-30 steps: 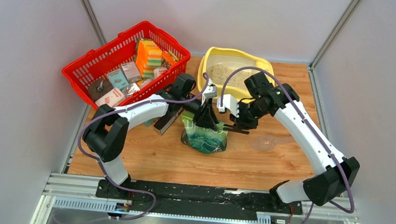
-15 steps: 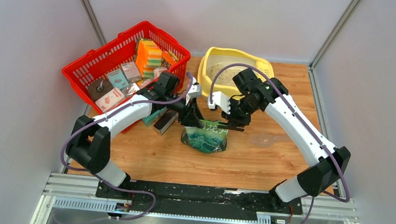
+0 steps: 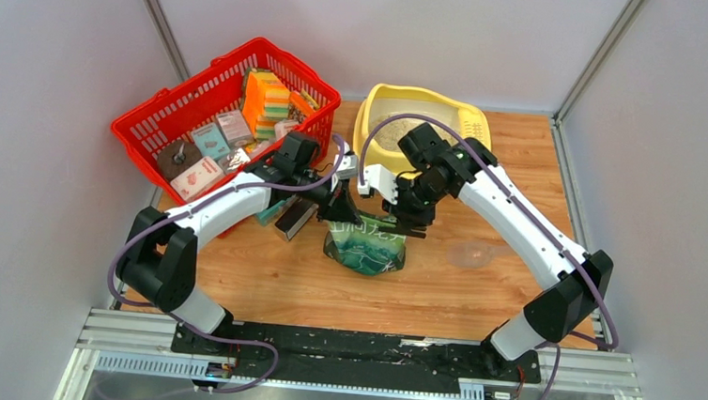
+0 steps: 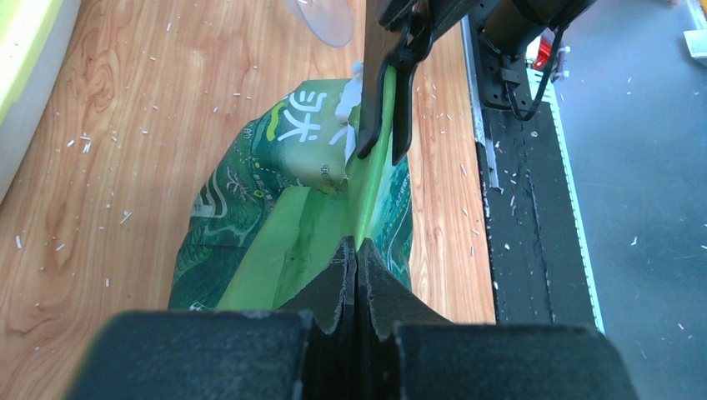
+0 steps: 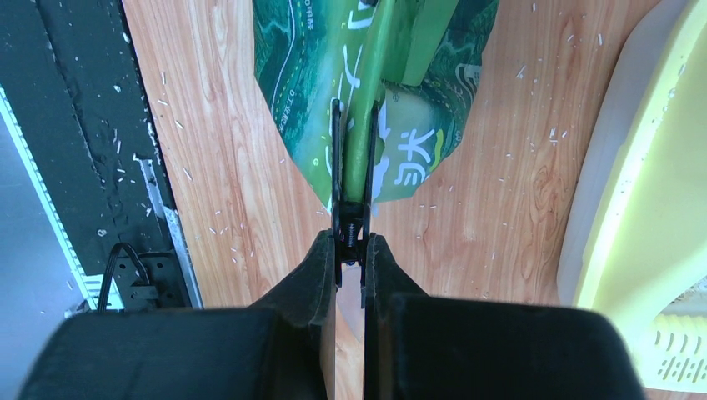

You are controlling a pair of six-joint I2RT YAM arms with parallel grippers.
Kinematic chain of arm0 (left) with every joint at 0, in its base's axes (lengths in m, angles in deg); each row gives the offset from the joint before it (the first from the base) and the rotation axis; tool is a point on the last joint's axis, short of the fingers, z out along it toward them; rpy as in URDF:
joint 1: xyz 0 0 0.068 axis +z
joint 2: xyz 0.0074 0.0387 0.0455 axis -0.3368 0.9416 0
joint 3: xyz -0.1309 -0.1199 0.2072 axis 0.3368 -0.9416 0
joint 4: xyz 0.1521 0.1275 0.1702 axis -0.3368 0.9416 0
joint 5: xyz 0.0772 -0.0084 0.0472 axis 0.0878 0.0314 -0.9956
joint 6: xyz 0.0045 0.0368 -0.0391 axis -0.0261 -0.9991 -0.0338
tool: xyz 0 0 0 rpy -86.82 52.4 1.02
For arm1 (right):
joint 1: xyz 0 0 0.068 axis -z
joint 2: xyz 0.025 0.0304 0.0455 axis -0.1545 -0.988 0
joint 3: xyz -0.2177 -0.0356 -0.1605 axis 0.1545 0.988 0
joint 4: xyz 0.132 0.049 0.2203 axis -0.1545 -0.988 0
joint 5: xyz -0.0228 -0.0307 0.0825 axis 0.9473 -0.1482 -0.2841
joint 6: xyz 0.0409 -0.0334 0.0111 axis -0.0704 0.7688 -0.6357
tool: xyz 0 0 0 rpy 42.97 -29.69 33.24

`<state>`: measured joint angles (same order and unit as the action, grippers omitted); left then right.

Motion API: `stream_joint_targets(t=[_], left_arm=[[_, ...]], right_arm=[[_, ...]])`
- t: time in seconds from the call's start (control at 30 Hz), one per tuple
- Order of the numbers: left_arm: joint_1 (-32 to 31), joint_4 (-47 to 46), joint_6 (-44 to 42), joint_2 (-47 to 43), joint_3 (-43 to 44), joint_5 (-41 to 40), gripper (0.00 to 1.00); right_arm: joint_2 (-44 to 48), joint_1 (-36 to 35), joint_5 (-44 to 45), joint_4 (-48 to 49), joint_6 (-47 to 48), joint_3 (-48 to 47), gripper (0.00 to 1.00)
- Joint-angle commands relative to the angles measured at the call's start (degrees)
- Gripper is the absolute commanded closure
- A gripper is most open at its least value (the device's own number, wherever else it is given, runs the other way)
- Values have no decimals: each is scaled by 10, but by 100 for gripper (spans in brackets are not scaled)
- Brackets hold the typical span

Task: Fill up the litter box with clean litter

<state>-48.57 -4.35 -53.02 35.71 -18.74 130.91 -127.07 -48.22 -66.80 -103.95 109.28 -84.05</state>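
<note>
The pale yellow litter box (image 3: 366, 130) stands at the back centre with clean litter (image 3: 389, 133) in its basin, partly hidden by the right arm. A green printed bag (image 3: 366, 250) stands upright mid-table. My left gripper (image 4: 357, 250) is shut on the bag's (image 4: 250, 208) folded top edge at its left end. My right gripper (image 5: 350, 242) is shut on a black clip (image 5: 336, 158) held open around the same edge of the bag (image 5: 308, 50) at the other end. In the top view the left gripper (image 3: 342, 210) and the right gripper (image 3: 407, 221) face each other over the bag.
A red mesh basket (image 3: 148, 129) full of boxes and sponges sits at the back left. A dark box (image 3: 294, 217) lies between it and the bag. A clear scoop (image 3: 471, 255) rests right of the bag. Stray granules dot the wood.
My left gripper has closed on the bag's top edge. Both arms have shifted left, the right one still holding the clip.
</note>
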Motion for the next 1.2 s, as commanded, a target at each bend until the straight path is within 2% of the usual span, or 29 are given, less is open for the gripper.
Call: stream_joint_targets(t=[0.0, 0.03, 0.07, 0.17, 0.33, 1.1, 1.17], left_arm=[[-2, -23, 23, -22, -9, 16, 100], [-2, -20, 21, -23, -10, 20, 98], [-1, -15, 16, -26, -9, 22, 89], [1, -3, 12, -37, -19, 19, 72], [15, -2, 19, -56, -37, 17, 60], [45, 13, 17, -91, -55, 12, 57], [47, 16, 16, -93, -57, 12, 55]], right_arm=[[-15, -10, -16, 17, -28, -29, 100], [-17, -11, -18, 17, -33, -32, 100], [-22, -10, -21, 17, -35, -34, 100], [-25, -10, -22, 19, -42, -33, 100], [-36, -11, -33, 21, -47, -32, 100], [-96, -23, -58, 34, -51, -76, 100], [-94, -23, -48, 34, -51, -74, 91]])
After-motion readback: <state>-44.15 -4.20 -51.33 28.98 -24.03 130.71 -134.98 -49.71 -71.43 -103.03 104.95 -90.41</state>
